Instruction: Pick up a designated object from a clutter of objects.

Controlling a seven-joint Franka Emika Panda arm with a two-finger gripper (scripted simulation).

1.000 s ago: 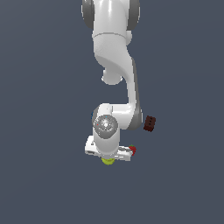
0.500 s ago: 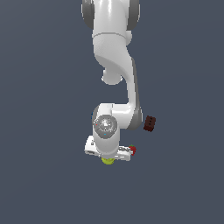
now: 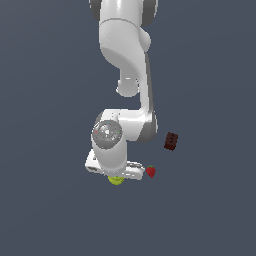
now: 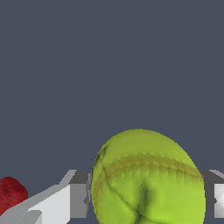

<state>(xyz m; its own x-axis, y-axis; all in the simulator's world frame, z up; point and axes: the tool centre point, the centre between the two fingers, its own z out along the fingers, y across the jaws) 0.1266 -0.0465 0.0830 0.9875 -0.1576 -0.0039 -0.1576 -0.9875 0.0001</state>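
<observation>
The designated object, a yellow-green ball (image 4: 148, 179) with a curved seam, fills the space between the fingers of my gripper (image 4: 146, 197) in the wrist view. Grey finger pads (image 4: 79, 199) meet the ball on both sides, so the gripper is shut on it. In the exterior view only a sliver of the ball (image 3: 116, 180) shows under the white hand (image 3: 111, 162), which hides the fingers. From the clutter of objects, a red strawberry (image 3: 151, 171) lies just to the exterior view's right of the hand.
A dark brown block (image 3: 171, 141) lies further to the exterior view's right, apart from the hand. The strawberry (image 4: 11, 194) also shows at the edge of the wrist view, beside one finger. The ground is plain dark grey.
</observation>
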